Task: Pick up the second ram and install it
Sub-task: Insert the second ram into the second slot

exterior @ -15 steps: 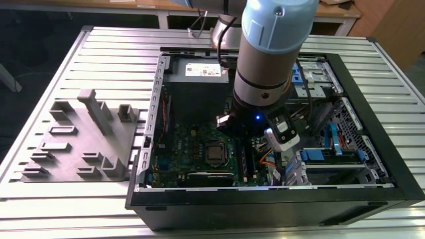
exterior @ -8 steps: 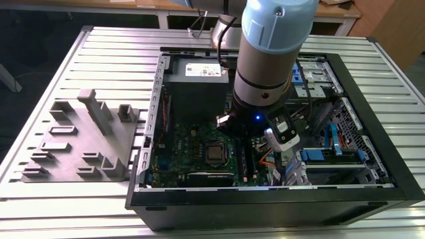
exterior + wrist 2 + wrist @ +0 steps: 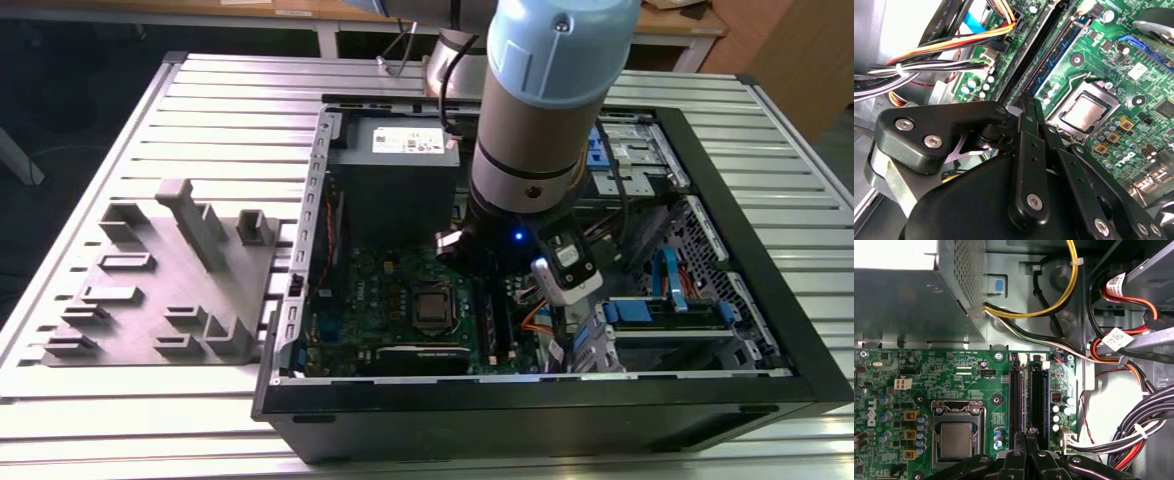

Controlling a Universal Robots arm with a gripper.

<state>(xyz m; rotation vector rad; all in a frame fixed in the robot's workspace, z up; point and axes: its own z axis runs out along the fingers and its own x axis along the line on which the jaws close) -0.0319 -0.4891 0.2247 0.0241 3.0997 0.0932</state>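
You have a ribbed metal table (image 3: pixel 200 110) carrying everything. On it, toward the exterior view's left, lies a grey fixture plate (image 3: pixel 167 290) with upright slabs. Just beside that, to the right, the open black computer case (image 3: pixel 747 300) rests flat on its side.

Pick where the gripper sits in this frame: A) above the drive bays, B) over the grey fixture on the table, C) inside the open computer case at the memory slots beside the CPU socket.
C: in both wrist views the gripper reaches the memory slots beside the CPU socket inside the computer case.
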